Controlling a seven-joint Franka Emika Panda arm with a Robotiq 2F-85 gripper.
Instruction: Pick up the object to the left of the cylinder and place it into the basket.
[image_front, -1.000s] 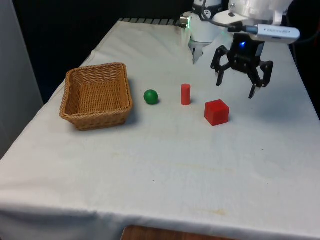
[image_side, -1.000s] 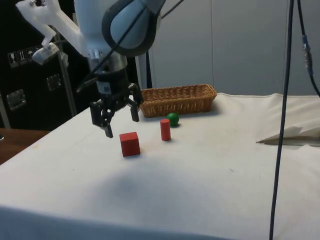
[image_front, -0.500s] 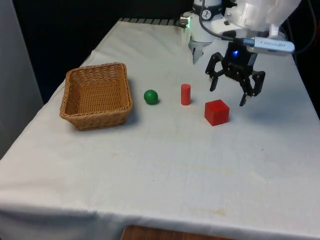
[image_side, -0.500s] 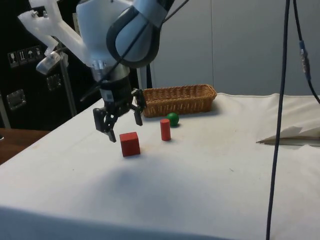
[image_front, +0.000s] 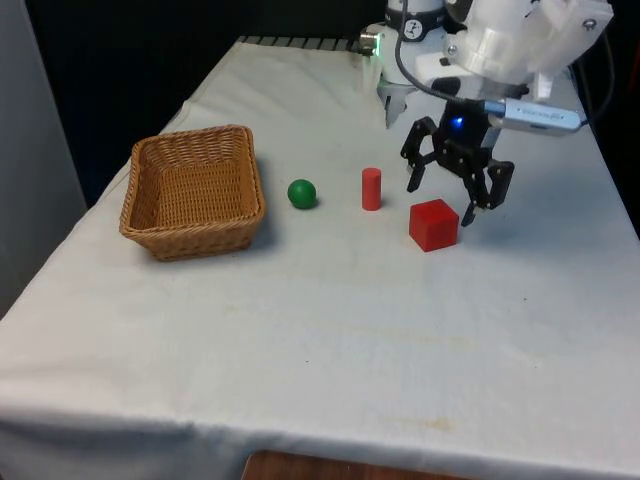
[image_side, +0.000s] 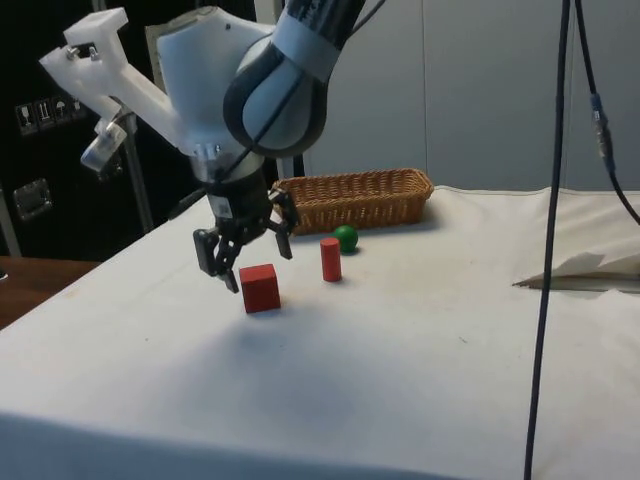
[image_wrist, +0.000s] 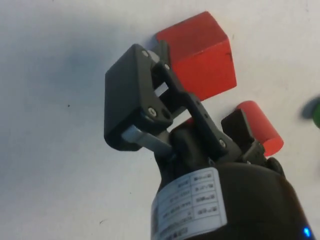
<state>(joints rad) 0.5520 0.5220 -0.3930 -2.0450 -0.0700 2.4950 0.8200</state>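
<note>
A green ball lies on the cloth between the wicker basket and an upright red cylinder. On the front view's right of the cylinder sits a red cube. My gripper hangs open just above and behind the cube, with nothing between its fingers. The side view has the gripper low over the cube, with the cylinder, ball and basket beyond. In the wrist view the cube and cylinder lie under the open gripper.
A black cable hangs down at the side view's right, over a fold in the cloth. The robot's base stands at the table's far end.
The gripper has swung toward the front view's left and dropped lower, from beside the cube to just above it. It stays open. The objects have not moved.
</note>
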